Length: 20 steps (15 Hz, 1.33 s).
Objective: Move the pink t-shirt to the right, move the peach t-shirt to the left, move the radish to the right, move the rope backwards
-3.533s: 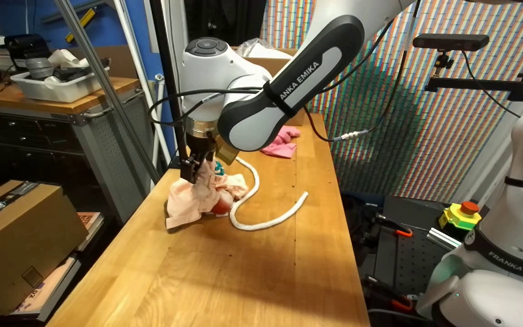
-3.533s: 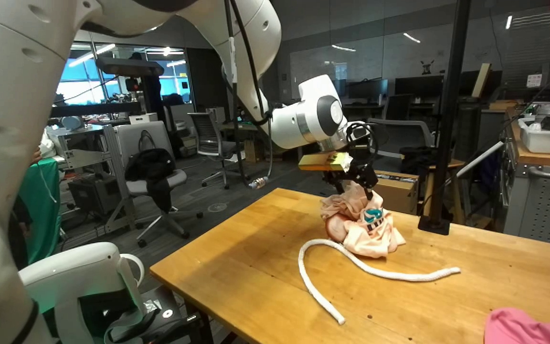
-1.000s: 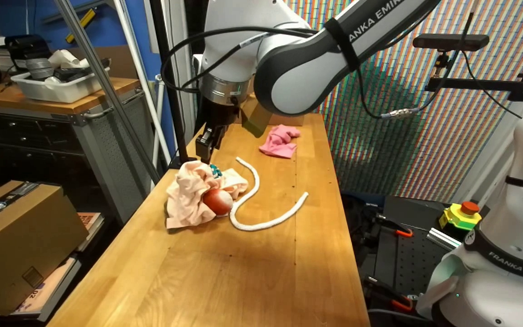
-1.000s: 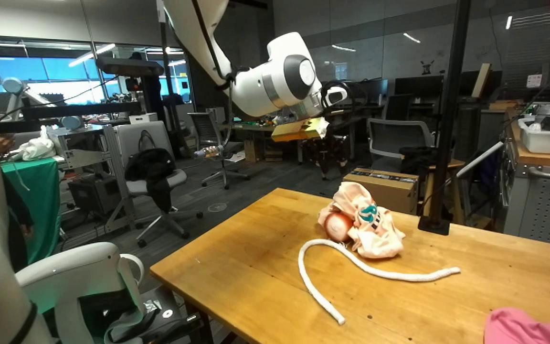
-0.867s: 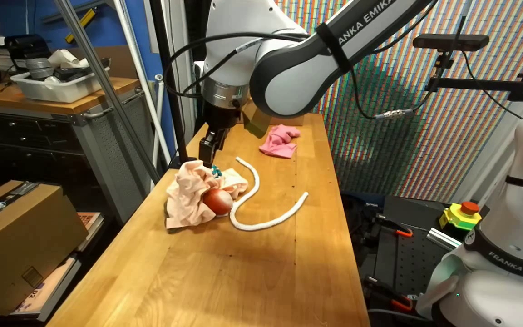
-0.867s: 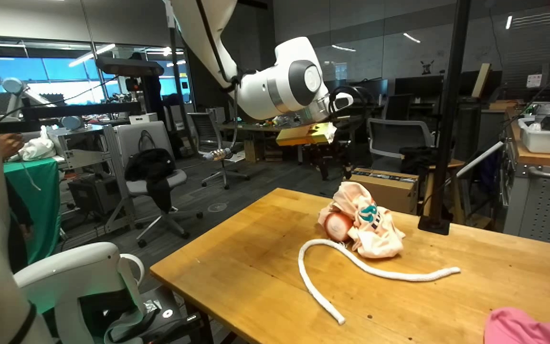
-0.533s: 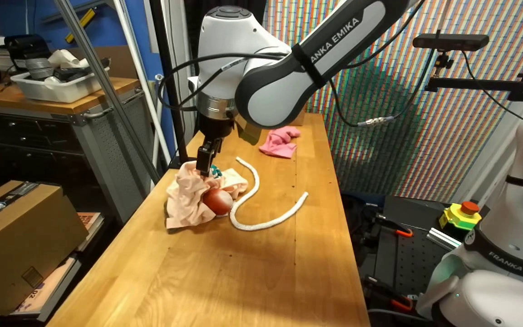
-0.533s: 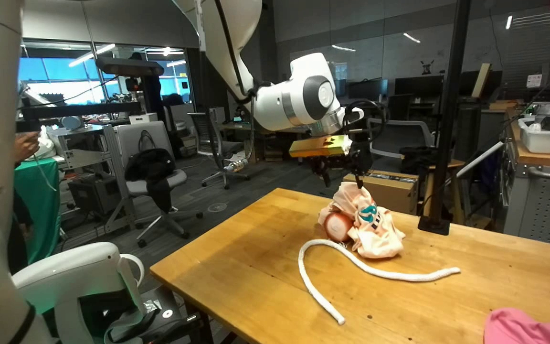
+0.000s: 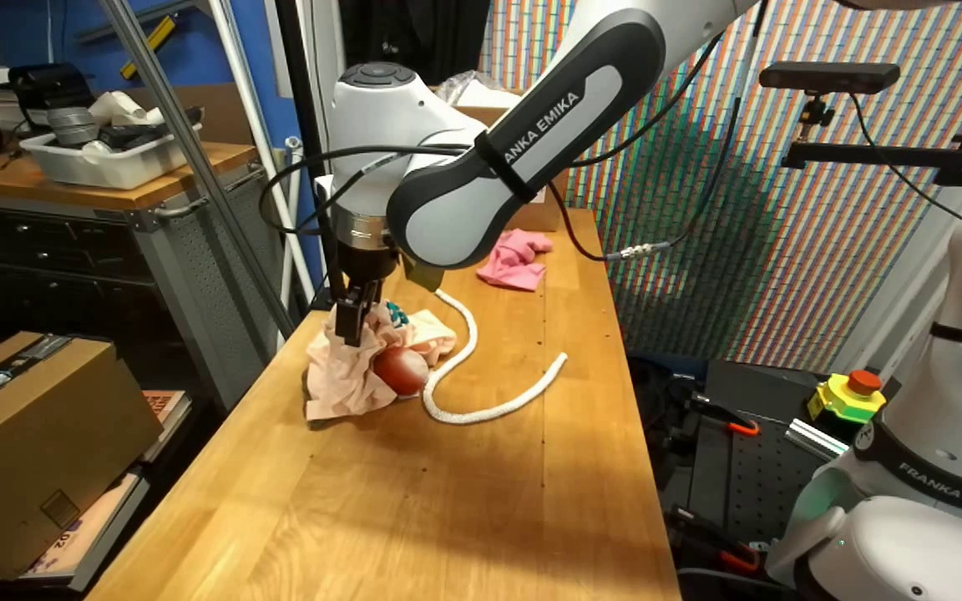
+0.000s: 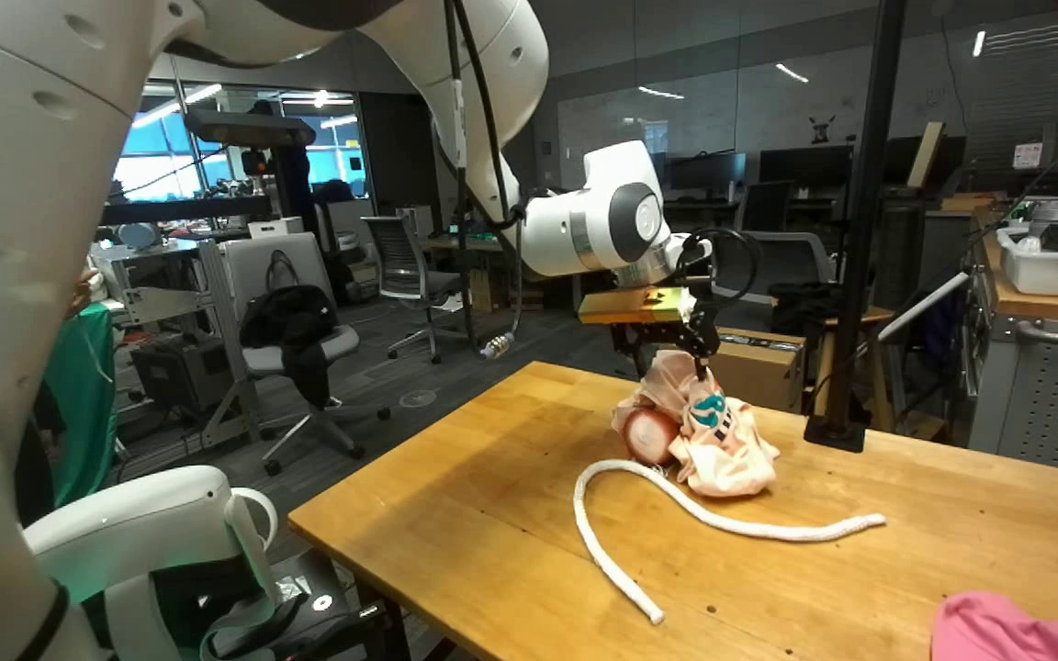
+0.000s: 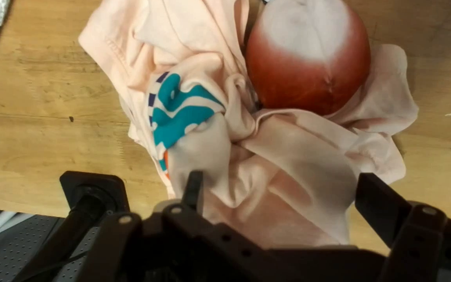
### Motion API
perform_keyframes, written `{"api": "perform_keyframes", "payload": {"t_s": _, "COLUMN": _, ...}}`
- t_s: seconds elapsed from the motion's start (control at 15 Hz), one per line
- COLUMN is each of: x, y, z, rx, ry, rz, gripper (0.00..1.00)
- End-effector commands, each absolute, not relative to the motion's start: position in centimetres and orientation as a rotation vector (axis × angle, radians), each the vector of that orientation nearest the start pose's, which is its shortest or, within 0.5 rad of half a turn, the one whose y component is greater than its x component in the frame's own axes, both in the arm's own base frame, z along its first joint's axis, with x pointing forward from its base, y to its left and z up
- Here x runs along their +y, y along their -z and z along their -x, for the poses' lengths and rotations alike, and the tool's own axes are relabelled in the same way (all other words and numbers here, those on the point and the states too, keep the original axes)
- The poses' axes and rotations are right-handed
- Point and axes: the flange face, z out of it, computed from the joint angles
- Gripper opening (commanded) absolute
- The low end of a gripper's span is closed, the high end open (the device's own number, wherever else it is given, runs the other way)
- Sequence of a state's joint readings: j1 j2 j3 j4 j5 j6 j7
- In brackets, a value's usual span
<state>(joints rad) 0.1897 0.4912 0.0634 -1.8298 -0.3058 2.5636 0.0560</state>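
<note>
The white arm (image 10: 547,234) reaches out over the wooden table (image 9: 481,509), and its gripper (image 11: 280,179) points down at the peach t-shirt (image 10: 733,456). The fingers (image 11: 378,203) stand wide apart, one to each side of the cloth's crumpled hump, with peach folds showing between them. Whether the tips brush the fabric I can't quite tell from here. The shirt lies in a loose heap close to the table's edge, near the foot of a black post (image 10: 864,229), and a teal print faces up among its creases.

Nestled against those folds sits the radish (image 9: 401,371), round and red, fading to white at one end; in the wrist view I see cloth on both sides of it. Just beside it, the white rope (image 9: 489,415) winds across the bare wood in a lazy S. The pink t-shirt (image 9: 516,261) lies bunched on the same tabletop, well apart from the peach one, with the rope between the two.

A gold block (image 10: 636,306) juts from the wrist above the fingers. Off to the side, a red-topped yellow button (image 9: 847,396) stands by the arm's base, and a black bag (image 10: 288,321) rests on a chair (image 10: 258,257).
</note>
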Motion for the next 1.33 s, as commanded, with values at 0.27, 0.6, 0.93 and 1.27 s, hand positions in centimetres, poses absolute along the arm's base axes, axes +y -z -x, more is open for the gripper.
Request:
{"api": "perform_keyframes", "payload": {"t_s": 0.27, "x": 16.6, "y": -25.3, "z": -67.8, "rx": -0.681, "ry": 0.365, "rz": 3.198, "gripper": 1.00}}
{"api": "perform_keyframes", "payload": {"t_s": 0.6, "x": 15.6, "y": -22.8, "z": -68.4, "rx": -0.654, "ry": 0.294, "rz": 3.248, "gripper": 1.00}}
{"api": "perform_keyframes", "payload": {"t_s": 0.93, "x": 15.7, "y": -23.2, "z": -68.5, "rx": -0.629, "ry": 0.257, "rz": 3.257, "gripper": 0.51}}
{"api": "perform_keyframes", "payload": {"t_s": 1.27, "x": 16.5, "y": -26.0, "z": -67.6, "rx": -0.636, "ry": 0.207, "rz": 3.224, "gripper": 0.14}}
